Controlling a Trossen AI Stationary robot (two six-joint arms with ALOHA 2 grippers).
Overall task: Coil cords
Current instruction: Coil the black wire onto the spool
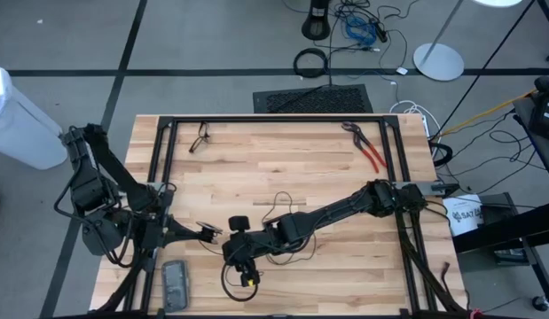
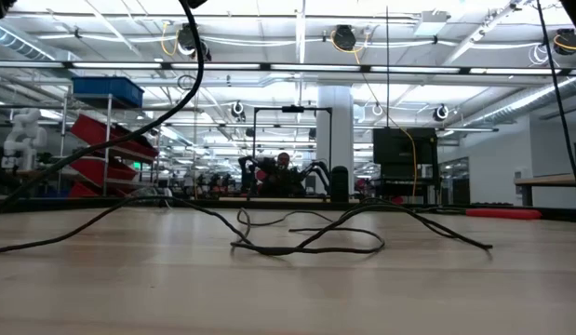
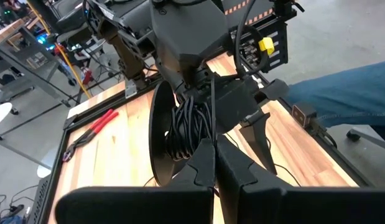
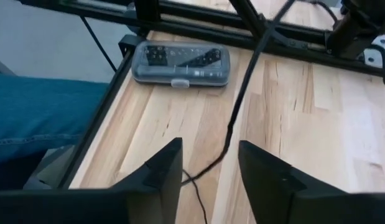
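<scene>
The thin black cord (image 1: 283,209) lies in loose bends on the middle of the wooden table (image 1: 283,159), as the low view also shows (image 2: 306,247). My left gripper (image 1: 212,231) sits near the front left, pointing toward the table's right, shut (image 3: 214,165) on a spool of the cord. My right gripper (image 1: 241,266) reaches across from the right toward the near left and stands open (image 4: 211,152). The cord (image 4: 232,124) passes between its two fingers. I cannot tell whether it touches them. My left gripper holds a spool wound with the cord (image 3: 212,134) between its two fingertips, coming about level from the table's left. From there the cord runs in loose bends to the gap between my right gripper's fingers.
A grey plastic case (image 4: 180,62) lies at the near left corner (image 1: 175,283). Red-handled pliers (image 1: 372,151) lie at the far right, and a small dark tool (image 1: 199,139) at the far left. Black frame rails (image 1: 274,118) border the table. A person's leg in jeans (image 4: 37,118) stands by the near edge.
</scene>
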